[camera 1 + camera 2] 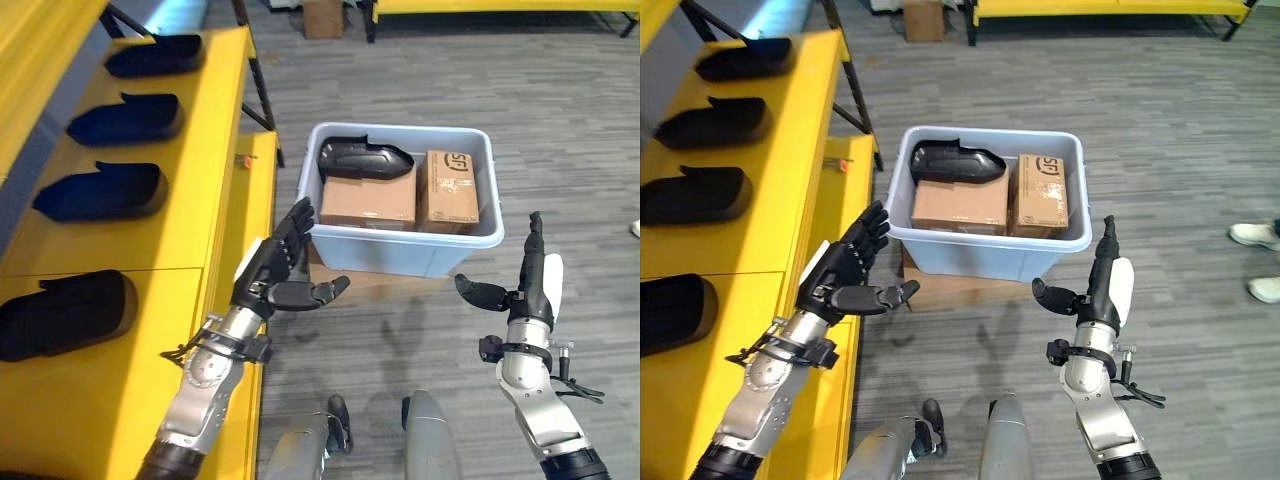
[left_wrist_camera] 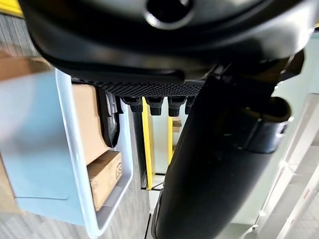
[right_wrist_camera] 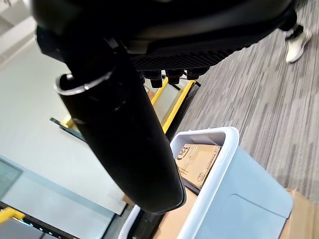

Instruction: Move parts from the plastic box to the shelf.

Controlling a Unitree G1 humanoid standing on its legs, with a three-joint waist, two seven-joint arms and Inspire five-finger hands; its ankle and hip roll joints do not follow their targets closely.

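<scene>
A pale blue plastic box is seen on the grey floor, resting on a flat piece of cardboard. One black part lies inside it, on top of the left one of two cardboard boxes. Four more black parts are laid in a row on the yellow shelf at the robot's left. The left hand is held just before the box's near left corner, fingers straight and spread, holding nothing. The right hand is raised near the box's right corner, fingers straight and upright, empty. A person's shoes are seen at the far right.
</scene>
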